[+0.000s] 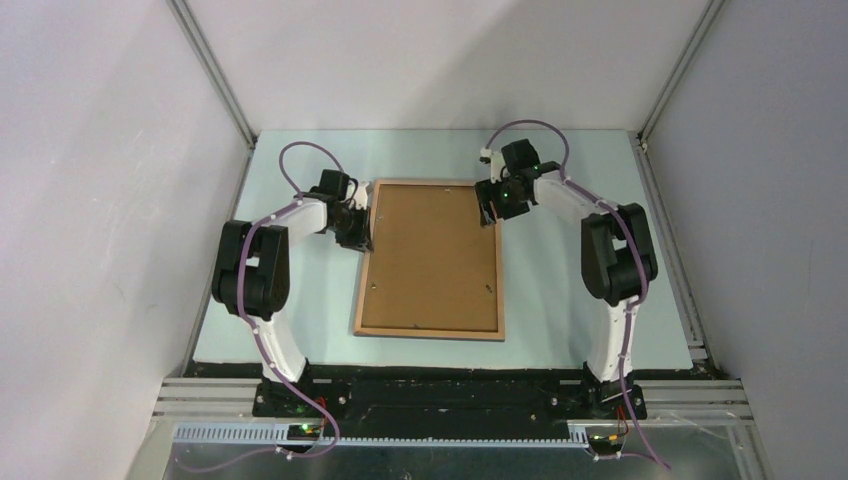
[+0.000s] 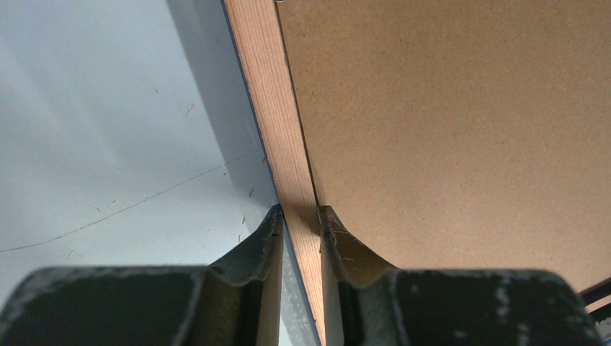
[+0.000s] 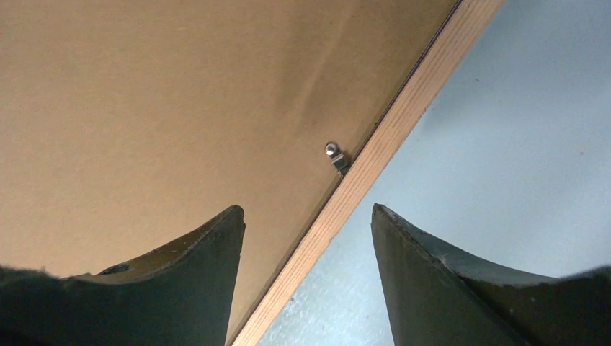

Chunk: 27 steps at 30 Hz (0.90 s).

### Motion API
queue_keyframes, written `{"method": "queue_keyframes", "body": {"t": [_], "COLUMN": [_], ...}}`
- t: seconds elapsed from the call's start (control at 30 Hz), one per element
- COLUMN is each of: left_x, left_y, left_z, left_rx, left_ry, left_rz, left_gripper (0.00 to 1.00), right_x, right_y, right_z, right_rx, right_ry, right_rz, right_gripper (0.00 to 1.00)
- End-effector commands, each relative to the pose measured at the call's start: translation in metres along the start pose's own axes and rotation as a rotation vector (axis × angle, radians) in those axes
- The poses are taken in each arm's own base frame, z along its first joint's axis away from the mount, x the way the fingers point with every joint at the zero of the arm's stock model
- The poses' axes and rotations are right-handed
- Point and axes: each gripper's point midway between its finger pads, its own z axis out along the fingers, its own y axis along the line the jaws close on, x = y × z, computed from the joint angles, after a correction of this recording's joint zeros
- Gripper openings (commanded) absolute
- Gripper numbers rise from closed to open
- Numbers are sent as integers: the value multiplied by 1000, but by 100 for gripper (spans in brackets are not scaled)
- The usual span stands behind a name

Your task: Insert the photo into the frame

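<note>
Your table was a flat, pale blue-green surface with a few fine scratches. On its middle lay the frame, a long rectangle with its wood-grained brown face up and a thin dark blue edge showing along the outer side. Inside the rails sat a board of matte, speckled brown fibre. Your left gripper was clamped on the left rail near the middle of its length, one dusty black finger on the outer edge and the other on the inner. Your right gripper stood spread across the right rail, touching nothing. A small metal clip sat against that rail.
</note>
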Motion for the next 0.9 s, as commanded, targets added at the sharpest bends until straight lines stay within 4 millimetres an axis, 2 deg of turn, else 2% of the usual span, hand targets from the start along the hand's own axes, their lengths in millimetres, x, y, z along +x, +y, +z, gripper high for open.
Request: {"method": "queue_keyframes", "body": {"t": [0.0,0.03,0.07,0.23,0.47,0.63,0.87], "left_x": [3,3,3,4,7,6,5], "left_y": [-11,-11,-11,-11,-9,-8,-8], "left_z": [4,4,4,4,6,5,4], "left_rx": [58,58,59,57,70,82,82], "left_ry": [17,17,16,18,26,25,21], "left_rz": [21,21,22,21,17,14,22], "left_gripper": [0,0,0,0,0,0,0], "right_x": [-20,-9,-6,47,106,119,128], "right_y": [14,14,14,15,38,53,61], "right_z": [-45,-44,-48,-53,-64,-71,-62], "right_rx": [-50,-51,-50,-54,-120,-144,-160], "right_ry": [-101,-73,-71,24,115,105,125], "right_rz": [-36,-31,-35,-36,-71,-115,-123], "right_gripper": [70,70,70,73,81,81,78]}}
